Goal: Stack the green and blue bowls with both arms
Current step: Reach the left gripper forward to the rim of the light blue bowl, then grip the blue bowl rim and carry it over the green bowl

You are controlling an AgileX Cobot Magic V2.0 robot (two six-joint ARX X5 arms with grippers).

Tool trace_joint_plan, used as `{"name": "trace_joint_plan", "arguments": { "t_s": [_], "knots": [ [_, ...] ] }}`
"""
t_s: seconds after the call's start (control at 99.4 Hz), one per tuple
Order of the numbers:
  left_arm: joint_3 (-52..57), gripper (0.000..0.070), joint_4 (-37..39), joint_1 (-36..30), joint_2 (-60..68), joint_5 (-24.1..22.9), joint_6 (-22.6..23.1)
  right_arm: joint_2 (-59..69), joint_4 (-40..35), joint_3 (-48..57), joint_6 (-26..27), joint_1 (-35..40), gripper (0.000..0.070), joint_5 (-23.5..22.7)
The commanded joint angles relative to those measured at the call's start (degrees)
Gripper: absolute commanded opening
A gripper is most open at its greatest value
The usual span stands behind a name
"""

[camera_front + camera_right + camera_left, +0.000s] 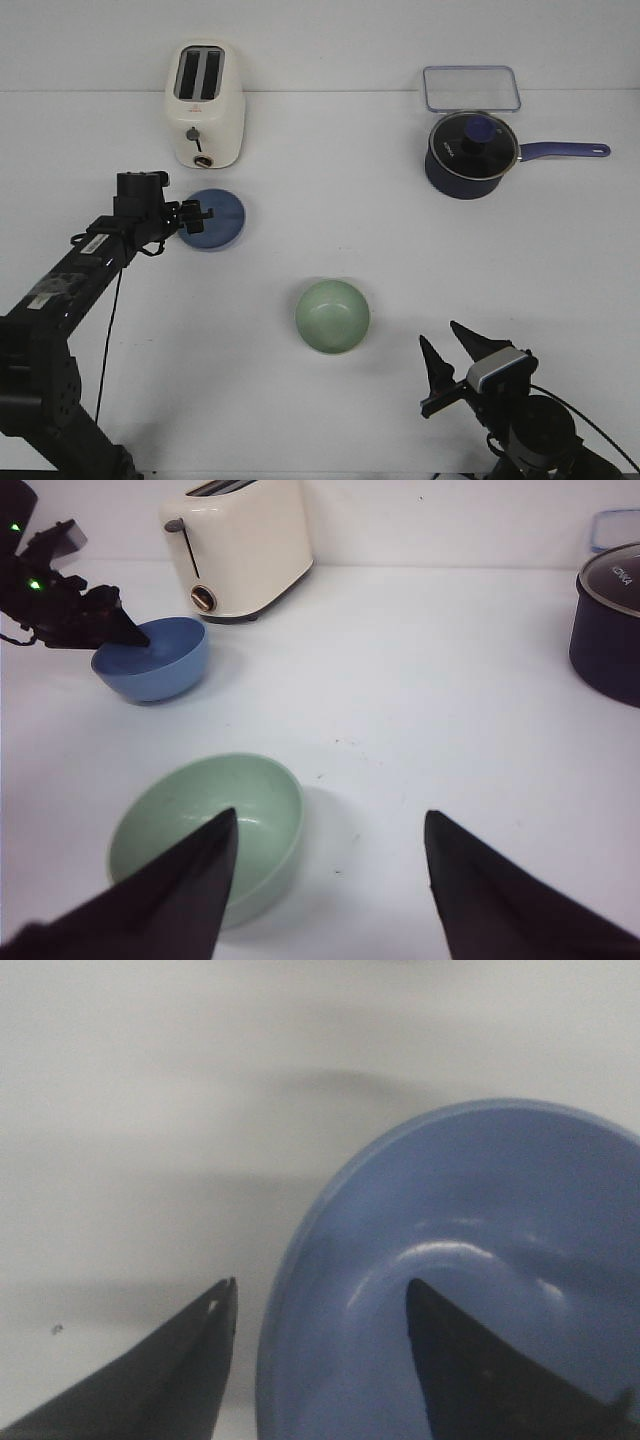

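Two bowls: one blue bowl (213, 220) straddled by left gripper (200, 213), one green bowl (332, 316).

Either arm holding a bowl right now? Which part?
Nothing is clamped yet. The left gripper is open, its jaws straddling the blue bowl at the rim, one inside, one outside. The right gripper is open and empty beside the green bowl.

This is looking like a lab test bench staged with kitchenware. A plain white worktop (330, 160) is running up to a bare white wall, carrying a cream toaster (205, 105), a navy lidded saucepan (472, 153) and a clear container lid (471, 89), with two black robot arms reaching over it.
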Motion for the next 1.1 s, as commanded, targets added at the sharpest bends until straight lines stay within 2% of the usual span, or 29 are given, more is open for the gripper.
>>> {"name": "trace_joint_plan", "arguments": {
  "t_s": [0.0,0.181,0.211,0.322,0.564,0.825,0.946,1.087],
  "knots": [
    [1.38,0.0297,-0.39,-0.33,1.88,-0.07,1.44,0.04,0.61,0.2,-0.46,0.57,0.0373,0.17],
    [1.38,0.0277,-0.76,-0.57,2.69,-0.76,1.75,0.04,0.61,0.2,-0.46,0.57,0.0373,0.17],
    [1.38,0.0234,-0.74,-0.57,2.69,-1.11,1.75,0.04,0.61,0.2,-0.46,0.57,0.0373,0.17],
    [1.4,0.0002,-0.9,-0.7,2.69,-1.84,1.7,0.04,0.61,0.2,-0.46,0.57,0.0373,0.17],
    [3.96,0.001,-5.38,-0.76,1.38,-1.68,1.62,0.04,0.59,0.2,-0.46,0.57,0.0373,0.17],
    [4.31,0.001,-11.19,-2.36,-12.57,5.75,1.62,0.04,0.59,0.2,-0.46,0.57,0.0373,0.15],
    [4.07,0.001,-15.69,-6.51,-18.58,6.51,1.53,0.04,0.59,0.2,-0.46,0.57,0.0373,0.22],
    [0.81,0.001,-17.14,-15.45,-23.12,7.32,-0.37,0.04,0.59,0.2,-0.46,0.57,0.0373,0.2]
  ]
}}
